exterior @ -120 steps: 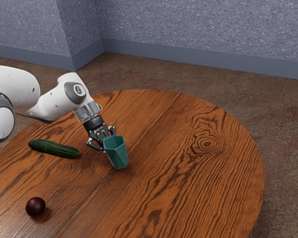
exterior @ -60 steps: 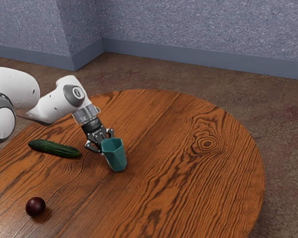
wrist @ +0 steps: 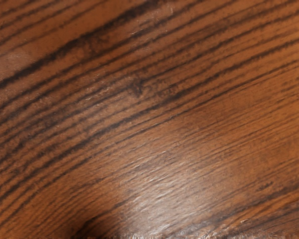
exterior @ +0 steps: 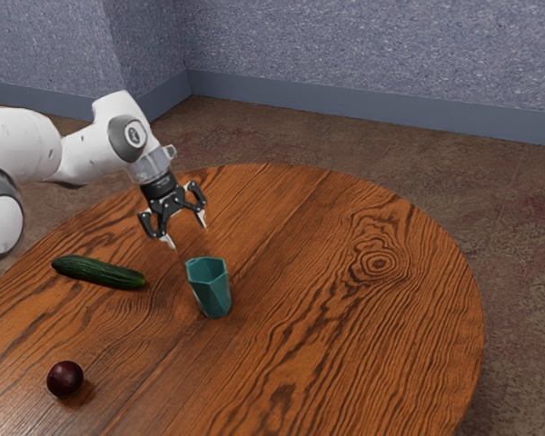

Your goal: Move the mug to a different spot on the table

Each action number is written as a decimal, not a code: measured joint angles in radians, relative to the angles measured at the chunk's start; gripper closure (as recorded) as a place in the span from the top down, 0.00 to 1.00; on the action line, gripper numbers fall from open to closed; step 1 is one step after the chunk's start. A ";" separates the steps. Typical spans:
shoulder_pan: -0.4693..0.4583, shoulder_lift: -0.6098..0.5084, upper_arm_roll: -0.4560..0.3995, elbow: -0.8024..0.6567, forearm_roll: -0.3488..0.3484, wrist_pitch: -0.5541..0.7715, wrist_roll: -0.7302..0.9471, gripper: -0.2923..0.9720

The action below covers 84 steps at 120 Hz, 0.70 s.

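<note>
The mug [exterior: 209, 286] was found upright, left of frame centre on the table [exterior: 363, 345], standing free. The gripper [exterior: 176, 227] was held above-left, jaws wide and empty. Placement was judged done; a clean retreat was called for.

The table [exterior: 363, 345] was wood, reddish brown with bold dark grain and a knot of rings, its top smooth under a soft varnish sheen. In the wrist view the same wood showed fine black grain lines and a pale patch of reflected light. The mug [exterior: 209, 286] was teal, faceted, smooth and mostly matt; plastic or glazed ware, it could not be told. The cucumber [exterior: 98, 272] had a dark green, faintly glossy skin. The fruit [exterior: 64, 378] was dark red and smooth. The arm [exterior: 36, 150] wore a smooth white satin shell; the gripper [exterior: 186, 233] was matt black. The floor [exterior: 509, 182] looked rough, mottled brown, the wall [exterior: 391, 45] grainy, speckled blue-grey.
</note>
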 joint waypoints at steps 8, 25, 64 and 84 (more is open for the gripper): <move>-0.014 -0.059 0.001 -0.010 0.059 0.002 0.006 0.71; -0.053 -0.215 0.002 -0.111 0.158 0.000 0.024 0.73; -0.224 -0.597 0.080 -0.354 0.356 -0.069 0.214 0.75; -0.285 -0.590 0.107 -0.159 0.409 -0.174 0.332 0.75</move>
